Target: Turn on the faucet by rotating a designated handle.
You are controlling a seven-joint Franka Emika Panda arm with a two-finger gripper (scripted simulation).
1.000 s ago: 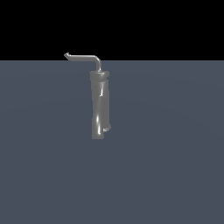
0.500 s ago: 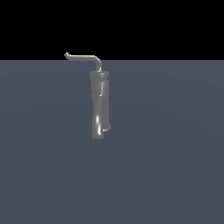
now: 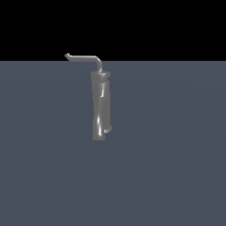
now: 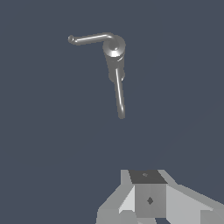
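The faucet (image 3: 101,106) stands upright on the flat slate-grey floor (image 3: 176,167), a little toward the exterior view's left of the middle. Its body is a tall, glossy grey column with a slight twist, and a small nub (image 3: 107,129) juts from its lower part toward the exterior view's right. The handle (image 3: 84,58), a thin grey rod, rises from the column's top, curves through an elbow and runs level toward the exterior view's left, ending in a small angled tip (image 3: 67,56). The rod is far slimmer than the column, and its level run crosses into the black band above the floor.

From the wrist view the faucet (image 4: 115,52) is seen almost from above: the round top of the column is nearest the camera, the handle (image 4: 89,38) reaches off to one side, and a separate slim rod reaches out from the column toward the bottom of the picture. The gripper (image 4: 149,199) appears only as pale grey blocks at the edge of that picture, well apart from the faucet and touching nothing; its fingertips are out of frame, so I cannot tell whether the jaws are apart or together. The arm does not appear in the exterior view
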